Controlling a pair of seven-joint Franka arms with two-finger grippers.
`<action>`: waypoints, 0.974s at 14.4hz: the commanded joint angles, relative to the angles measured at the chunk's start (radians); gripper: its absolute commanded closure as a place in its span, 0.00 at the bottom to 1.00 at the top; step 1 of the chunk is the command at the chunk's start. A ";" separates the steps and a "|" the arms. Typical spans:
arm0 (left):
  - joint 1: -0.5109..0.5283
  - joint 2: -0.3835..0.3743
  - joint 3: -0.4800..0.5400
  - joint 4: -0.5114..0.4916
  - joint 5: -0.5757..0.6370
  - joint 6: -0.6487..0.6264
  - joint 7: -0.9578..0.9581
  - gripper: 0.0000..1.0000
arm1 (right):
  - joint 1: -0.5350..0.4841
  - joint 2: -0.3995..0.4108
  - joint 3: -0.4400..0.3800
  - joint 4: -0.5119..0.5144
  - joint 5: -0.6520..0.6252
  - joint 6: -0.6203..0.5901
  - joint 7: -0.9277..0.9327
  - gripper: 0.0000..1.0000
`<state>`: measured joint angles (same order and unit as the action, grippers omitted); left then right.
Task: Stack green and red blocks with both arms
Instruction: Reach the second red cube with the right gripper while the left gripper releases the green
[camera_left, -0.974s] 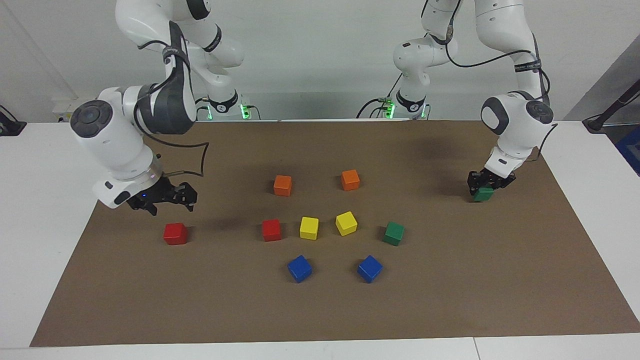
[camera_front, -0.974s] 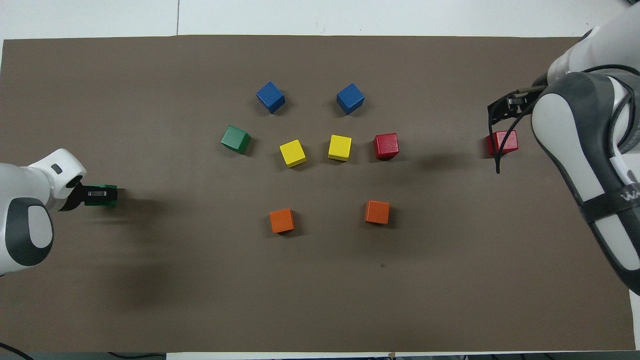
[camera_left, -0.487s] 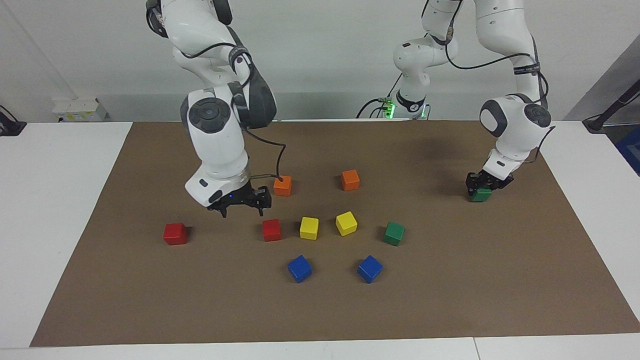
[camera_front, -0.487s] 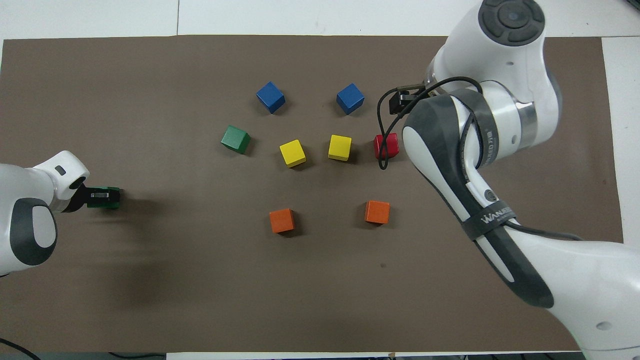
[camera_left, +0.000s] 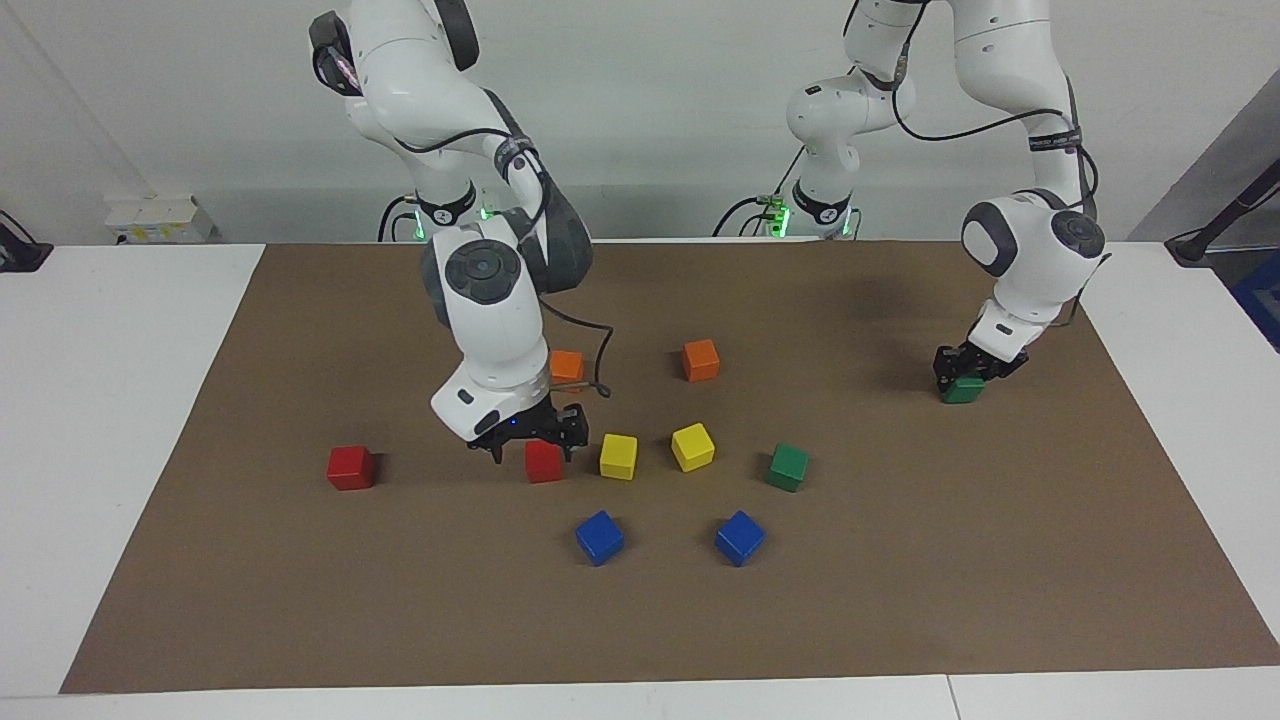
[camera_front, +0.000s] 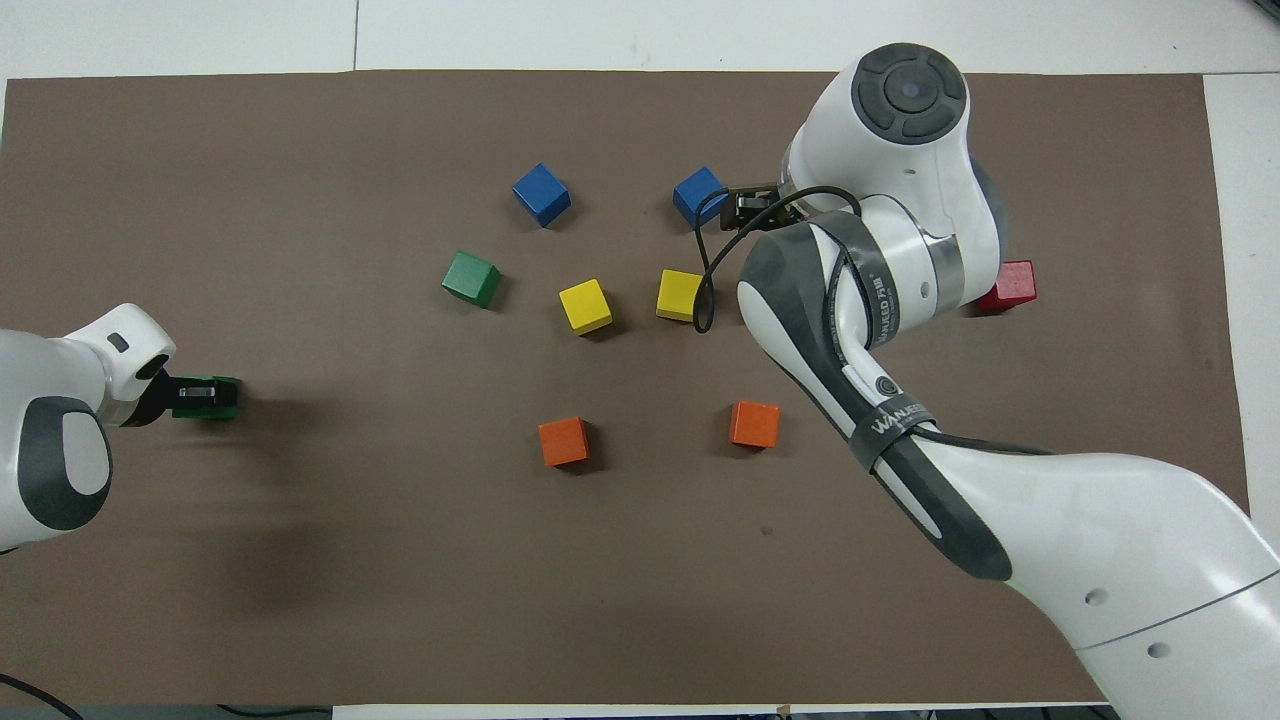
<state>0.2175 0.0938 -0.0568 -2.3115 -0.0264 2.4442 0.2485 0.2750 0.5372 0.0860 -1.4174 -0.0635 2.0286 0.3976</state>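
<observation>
My right gripper (camera_left: 533, 446) is open and still well above a red block (camera_left: 543, 463) near the middle of the mat, its fingers not yet down around it. The arm hides this block in the overhead view. The second red block (camera_left: 350, 467) lies alone toward the right arm's end and also shows in the overhead view (camera_front: 1010, 285). My left gripper (camera_left: 966, 370) is shut on a green block (camera_left: 963, 391) at the mat's surface toward the left arm's end; the block also shows in the overhead view (camera_front: 207, 398). The other green block (camera_left: 788, 466) lies beside the yellow cubes.
Two orange cubes (camera_left: 700, 359) lie nearer to the robots. Two yellow cubes (camera_left: 618, 456) sit between the middle red block and the free green block. Two blue cubes (camera_left: 599, 537) lie farther out. All rest on a brown mat (camera_left: 900, 600).
My right arm has swung from the red block at its end of the table to the middle red block and come partway down over it. My left gripper with its green block has barely moved.
</observation>
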 joint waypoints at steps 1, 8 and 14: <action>0.013 -0.003 -0.006 -0.012 0.008 0.036 0.011 0.00 | 0.000 -0.002 0.003 -0.064 0.004 0.063 0.018 0.00; 0.008 0.009 -0.006 0.067 0.008 -0.037 0.009 0.00 | -0.008 -0.031 0.003 -0.189 0.004 0.169 0.015 0.00; -0.099 0.073 -0.009 0.462 0.007 -0.407 -0.041 0.00 | -0.002 -0.045 0.003 -0.285 0.004 0.272 0.018 0.00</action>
<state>0.1795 0.0985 -0.0736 -2.0134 -0.0266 2.1530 0.2466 0.2771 0.5404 0.0833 -1.6242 -0.0635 2.2527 0.3990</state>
